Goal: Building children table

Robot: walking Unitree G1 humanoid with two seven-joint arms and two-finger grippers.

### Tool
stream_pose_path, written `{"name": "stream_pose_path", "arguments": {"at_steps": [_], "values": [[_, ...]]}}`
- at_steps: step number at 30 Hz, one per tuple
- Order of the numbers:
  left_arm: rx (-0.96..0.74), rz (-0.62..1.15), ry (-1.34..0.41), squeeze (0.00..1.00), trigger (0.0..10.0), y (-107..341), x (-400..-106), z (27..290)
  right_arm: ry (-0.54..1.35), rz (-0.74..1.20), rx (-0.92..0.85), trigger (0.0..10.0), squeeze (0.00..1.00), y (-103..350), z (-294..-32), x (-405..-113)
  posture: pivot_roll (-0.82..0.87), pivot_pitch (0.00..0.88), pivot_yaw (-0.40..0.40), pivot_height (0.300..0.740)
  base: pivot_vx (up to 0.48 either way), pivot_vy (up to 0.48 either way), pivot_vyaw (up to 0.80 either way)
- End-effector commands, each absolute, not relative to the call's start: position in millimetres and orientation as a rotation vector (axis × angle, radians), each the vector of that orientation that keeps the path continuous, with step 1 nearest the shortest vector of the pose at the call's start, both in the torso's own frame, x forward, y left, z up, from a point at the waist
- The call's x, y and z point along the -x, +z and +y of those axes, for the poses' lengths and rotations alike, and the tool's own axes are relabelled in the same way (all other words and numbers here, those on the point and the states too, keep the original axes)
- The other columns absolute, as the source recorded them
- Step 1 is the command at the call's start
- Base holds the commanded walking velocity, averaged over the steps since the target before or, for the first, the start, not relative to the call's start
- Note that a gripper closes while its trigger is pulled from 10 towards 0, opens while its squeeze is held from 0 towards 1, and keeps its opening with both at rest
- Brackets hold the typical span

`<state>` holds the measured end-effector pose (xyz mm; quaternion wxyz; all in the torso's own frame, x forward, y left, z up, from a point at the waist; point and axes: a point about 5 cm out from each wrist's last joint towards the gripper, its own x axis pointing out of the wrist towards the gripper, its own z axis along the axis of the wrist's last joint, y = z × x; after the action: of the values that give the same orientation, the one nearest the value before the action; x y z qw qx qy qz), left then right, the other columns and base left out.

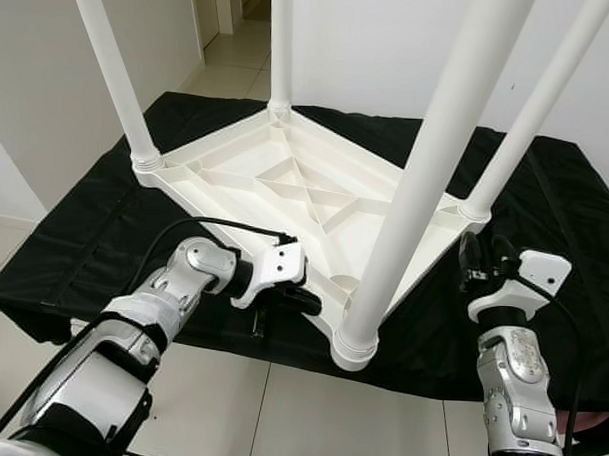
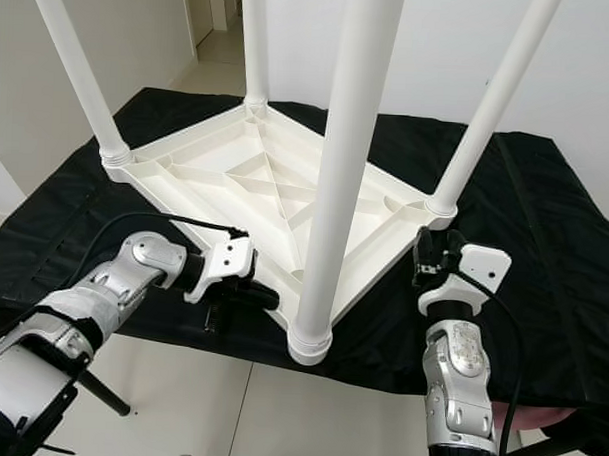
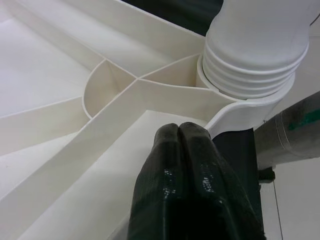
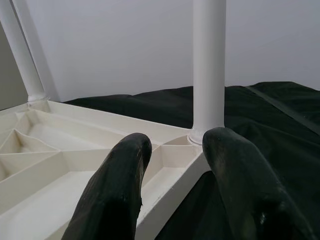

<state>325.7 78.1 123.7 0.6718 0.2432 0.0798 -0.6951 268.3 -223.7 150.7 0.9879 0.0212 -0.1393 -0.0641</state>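
Left eye view: upturned table (image 1: 286,187) on black cloth (image 1: 74,250).

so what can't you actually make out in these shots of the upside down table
- Upper ends of all four white legs: cut off by the top edge of both eye views.
- Left gripper fingertips: the table top's rim hides whether they touch it; in the left wrist view the fingers are pressed together.
- What holds up the black cloth: covered by the cloth.
- Right gripper: open near a corner leg, contact unclear.
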Motion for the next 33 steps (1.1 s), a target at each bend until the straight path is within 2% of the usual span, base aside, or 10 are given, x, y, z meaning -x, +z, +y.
{"name": "stream_pose_path", "arguments": {"at_steps": [1,7,8,9,12,18,25,26,33], "values": [[-0.55,0.223,-1.429,0.0,0.0,112.3,-329.9,86.5,-0.143,-0.266,-0.046,10.0,0.0,148.3,-223.6,-268.6,-0.13,0.0,0.041,0.74,0.0,0.0,0.0],[-0.543,0.225,-1.428,0.0,0.0,109.8,-328.5,86.6,-0.147,-0.263,-0.05,10.0,0.0,147.5,-222.6,-268.7,-0.13,0.0,0.038,0.74,0.0,0.0,0.0],[-0.53,0.224,-1.454,0.0,10.0,110.5,-326.8,84.8,-0.146,-0.263,-0.048,10.0,0.0,147.6,-223.1,-268.9,-0.13,0.0,0.037,0.74,0.0,0.0,0.0],[-0.515,0.219,-1.481,1.0,10.0,112.9,-325.8,83.1,-0.146,-0.263,-0.046,10.0,0.0,148.1,-224.3,-269.3,-0.13,0.0,0.035,0.74,0.0,0.0,0.0],[-0.501,0.211,-1.542,1.0,10.0,118.4,-324.4,80.8,-0.15,-0.263,-0.04,10.0,0.0,149.1,-226.8,-270.1,-0.13,0.0,0.035,0.74,0.0,0.0,0.0],[-0.51,0.195,-1.556,1.0,10.0,124.9,-326.7,79.4,-0.157,-0.264,-0.038,10.0,0.0,149.4,-227.9,-270.1,-0.13,0.0,0.037,0.74,0.0,0.0,0.0],[-0.647,0.225,-1.559,1.0,10.0,122.9,-329.7,81.2,-0.161,-0.265,-0.042,10.0,0.0,149.6,-228.1,-270.8,-0.13,0.005,0.038,0.74,0.0,0.0,0.0],[-0.665,0.235,-1.57,0.01,10.0,122.2,-329.5,82.3,-0.162,-0.265,-0.041,10.0,0.0,149.9,-228.5,-270.8,-0.12,0.011,0.038,0.74,0.0,0.0,0.0],[-0.708,0.285,-1.593,0.0,10.0,122.4,-330.9,89.4,-0.171,-0.266,-0.036,10.0,0.0,150.4,-231.5,-269.9,-0.12,0.02,0.04,0.74,0.0,0.0,0.0]]}}
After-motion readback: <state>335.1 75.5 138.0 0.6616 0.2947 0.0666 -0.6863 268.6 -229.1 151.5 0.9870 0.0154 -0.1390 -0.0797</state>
